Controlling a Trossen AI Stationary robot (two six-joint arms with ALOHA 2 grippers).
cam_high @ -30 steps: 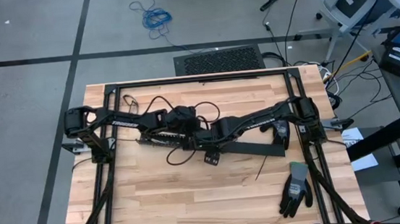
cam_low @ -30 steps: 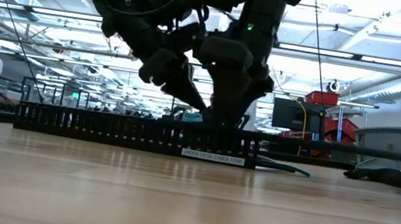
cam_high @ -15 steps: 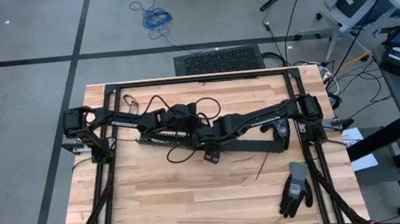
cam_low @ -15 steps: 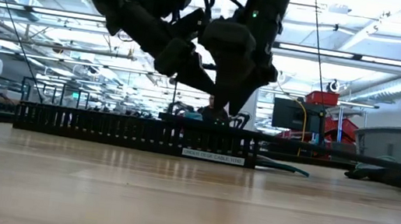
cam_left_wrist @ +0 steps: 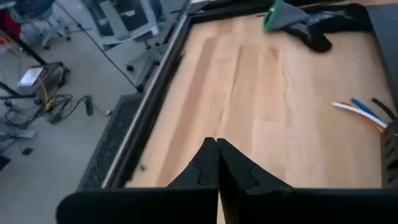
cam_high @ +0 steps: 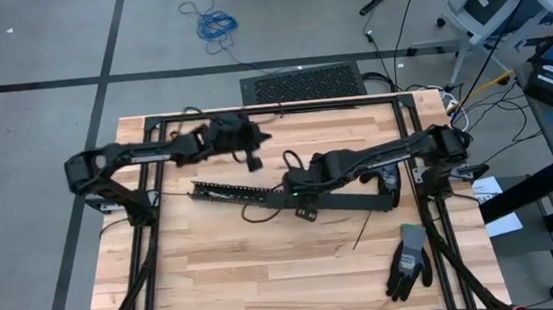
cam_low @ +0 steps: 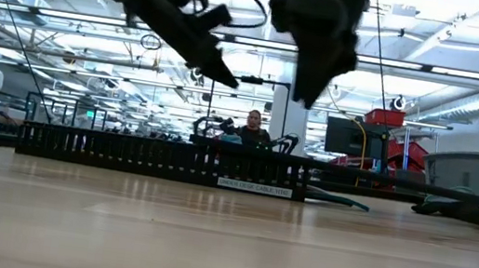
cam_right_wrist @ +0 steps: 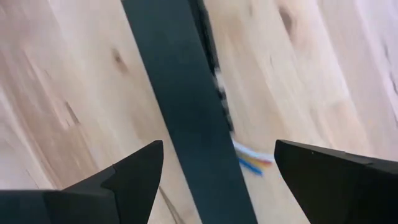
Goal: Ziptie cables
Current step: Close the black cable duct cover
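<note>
A long black cable tray lies across the table's middle. The cables show as short coloured ends: white, yellow and blue beside the tray in the right wrist view, white and blue in the left wrist view. My right gripper hangs open above the tray, one finger on either side, touching nothing; it is raised in the low view. My left gripper is shut and held up in the air near the table's far edge.
A grey and black work glove lies near the table's right near corner. A thin black zip-tie strip rests on the wood beside it. My right arm's own black cable loops in the air over the tray's near side. A black frame edges the table.
Both grippers have risen from the tray. My left gripper has pulled away from the tray's middle, up and toward the table's far edge. My right gripper has lifted and stayed over the tray. The tray has kept its place.
</note>
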